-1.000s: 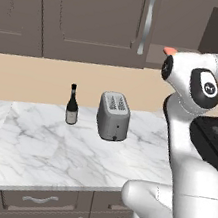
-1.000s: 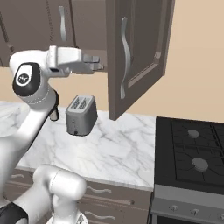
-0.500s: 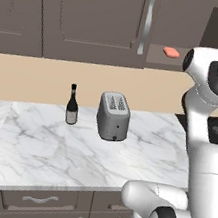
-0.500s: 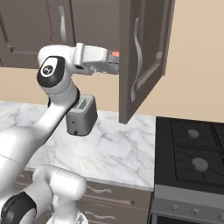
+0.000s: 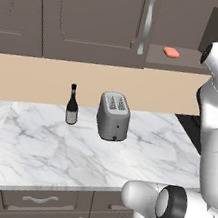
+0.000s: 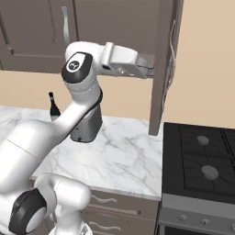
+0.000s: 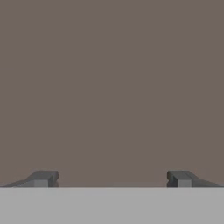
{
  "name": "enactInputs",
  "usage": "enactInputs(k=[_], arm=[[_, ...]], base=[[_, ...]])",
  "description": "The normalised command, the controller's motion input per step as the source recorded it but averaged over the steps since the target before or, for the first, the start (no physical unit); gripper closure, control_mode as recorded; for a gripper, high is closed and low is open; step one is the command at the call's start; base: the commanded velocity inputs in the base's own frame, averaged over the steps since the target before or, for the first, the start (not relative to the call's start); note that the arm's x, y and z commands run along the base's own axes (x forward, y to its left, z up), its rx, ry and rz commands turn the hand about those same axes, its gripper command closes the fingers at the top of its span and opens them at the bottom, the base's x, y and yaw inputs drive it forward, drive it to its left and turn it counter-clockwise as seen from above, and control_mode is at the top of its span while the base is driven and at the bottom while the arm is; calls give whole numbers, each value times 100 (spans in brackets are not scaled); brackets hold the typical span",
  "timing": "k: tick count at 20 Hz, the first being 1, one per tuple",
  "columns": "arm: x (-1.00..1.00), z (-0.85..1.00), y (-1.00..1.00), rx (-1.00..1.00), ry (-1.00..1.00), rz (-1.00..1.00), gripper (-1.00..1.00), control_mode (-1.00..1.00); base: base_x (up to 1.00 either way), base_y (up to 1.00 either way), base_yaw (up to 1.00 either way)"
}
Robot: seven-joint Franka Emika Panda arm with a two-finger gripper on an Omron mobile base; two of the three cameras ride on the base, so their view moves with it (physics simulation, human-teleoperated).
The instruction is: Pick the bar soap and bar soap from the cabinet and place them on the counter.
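Note:
One salmon-pink bar soap point(image 5: 171, 52) lies on the bottom shelf of the open cabinet point(image 5: 96, 17), left of my arm's upper joint. In the right base view my gripper point(image 6: 149, 69) reaches rightward at shelf height, up against the cabinet's swung-out door point(image 6: 166, 59), which stands edge-on. The hand view has the gripper point(image 7: 111, 179) open, its fingertips point(image 7: 43, 178) wide apart with nothing between them, facing a flat grey-brown cabinet surface at close range. The soap lies outside the gripper. The white marble counter point(image 5: 71, 160) stretches below.
A silver toaster point(image 5: 113, 116) and a dark bottle point(image 5: 72, 105) stand at the back of the counter. A black stove point(image 6: 202, 156) adjoins the counter on the right. Drawers with wavy handles point(image 5: 39, 200) run under the worktop.
My hand has swung to the right at shelf height, past the soap. The cabinet door has turned further open and now stands edge-on in the right base view.

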Motion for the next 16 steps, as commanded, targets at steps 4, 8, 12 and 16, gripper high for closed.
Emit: enactInputs(k=[4,8,12,16], arm=[[5,0,-36,7,0,0,-100,-100],[1,-2,-24,3,0,0,-100,-100],[3,-7,-9,0,-5,0,-100,-100],[3,-7,-3,0,-7,0,-100,-100]], base=[[0,0,0],[0,0,0],[0,0,0],[0,0,0]])
